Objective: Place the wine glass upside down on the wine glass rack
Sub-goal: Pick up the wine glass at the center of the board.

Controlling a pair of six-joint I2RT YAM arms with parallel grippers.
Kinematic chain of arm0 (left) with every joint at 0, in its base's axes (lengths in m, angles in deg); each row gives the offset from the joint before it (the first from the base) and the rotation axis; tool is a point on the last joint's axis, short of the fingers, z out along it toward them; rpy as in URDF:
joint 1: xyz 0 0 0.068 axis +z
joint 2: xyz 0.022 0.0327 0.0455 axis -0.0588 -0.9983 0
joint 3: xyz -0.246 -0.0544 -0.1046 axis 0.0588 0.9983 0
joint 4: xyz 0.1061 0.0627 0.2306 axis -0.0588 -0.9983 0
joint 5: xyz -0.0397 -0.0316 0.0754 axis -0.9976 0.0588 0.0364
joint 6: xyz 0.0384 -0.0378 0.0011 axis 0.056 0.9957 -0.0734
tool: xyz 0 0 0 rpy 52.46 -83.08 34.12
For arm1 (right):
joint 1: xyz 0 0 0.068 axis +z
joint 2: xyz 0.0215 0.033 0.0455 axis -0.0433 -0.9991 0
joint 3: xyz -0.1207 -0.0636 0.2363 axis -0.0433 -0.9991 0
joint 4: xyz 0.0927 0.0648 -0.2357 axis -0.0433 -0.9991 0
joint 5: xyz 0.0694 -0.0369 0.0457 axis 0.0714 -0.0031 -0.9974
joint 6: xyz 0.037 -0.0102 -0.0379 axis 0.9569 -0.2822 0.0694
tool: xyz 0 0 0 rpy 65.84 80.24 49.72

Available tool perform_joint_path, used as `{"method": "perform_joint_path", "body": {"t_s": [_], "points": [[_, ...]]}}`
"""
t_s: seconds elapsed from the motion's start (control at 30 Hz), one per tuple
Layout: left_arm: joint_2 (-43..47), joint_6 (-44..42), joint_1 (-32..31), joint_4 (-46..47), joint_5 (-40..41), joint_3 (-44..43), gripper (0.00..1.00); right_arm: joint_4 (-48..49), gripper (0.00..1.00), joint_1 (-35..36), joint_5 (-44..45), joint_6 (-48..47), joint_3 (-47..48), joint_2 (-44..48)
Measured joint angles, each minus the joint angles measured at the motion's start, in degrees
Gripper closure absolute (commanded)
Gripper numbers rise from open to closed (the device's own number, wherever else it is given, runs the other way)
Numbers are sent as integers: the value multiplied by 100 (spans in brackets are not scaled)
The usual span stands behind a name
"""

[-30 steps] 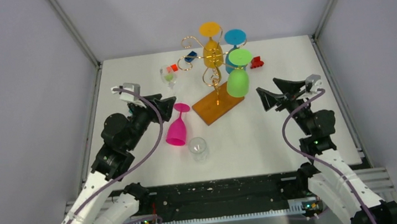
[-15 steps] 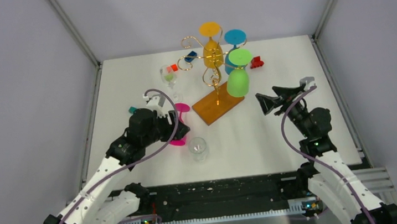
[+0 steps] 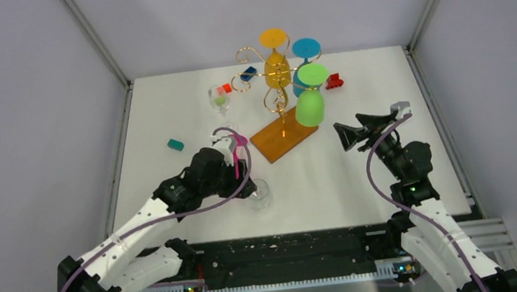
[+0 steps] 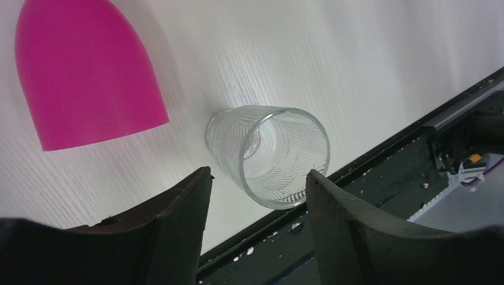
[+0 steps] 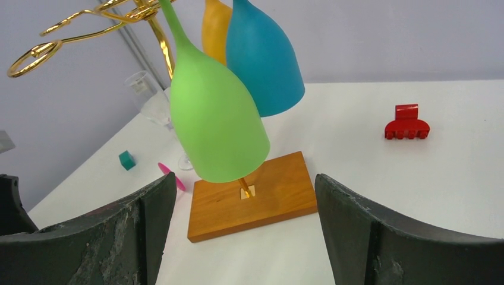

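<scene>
A pink wine glass lies on its side: its bowl fills the left wrist view's upper left, and its stem and foot show from above. A clear patterned glass stands upright just beyond my left gripper, which is open and holds nothing. The wine glass rack is gold wire on a wooden base, with orange, blue and green glasses hanging upside down. My right gripper is open and empty, right of the rack.
A clear wine glass with coloured bits inside stands left of the rack. A teal block, a blue piece and a red clip lie on the table. The black rail runs along the near edge.
My left arm has swung right and towards the near edge, over the pink glass's bowl, towards the clear glass; this uncovered the teal block. The right gripper shifted slightly, then stayed still.
</scene>
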Motion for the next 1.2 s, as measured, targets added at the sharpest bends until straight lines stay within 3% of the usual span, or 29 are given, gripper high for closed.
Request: {"method": "perform_joint_path", "body": {"t_s": [0.53,0.8,0.97,1.2], "points": [[-1425,-323,-575,-223,1040,-627,67,-160,15,0,28,-238,0,155],[-1751,-481,-686,-560,1207,-909,92,-256,16,0,50,-343,0,155],[-1744,-514,-704,-669,1283,-909,100,-302,16,0,50,-365,0,155],[-1714,-546,-710,-688,1241,-907,100,-378,16,0,46,-400,2,173]]}}
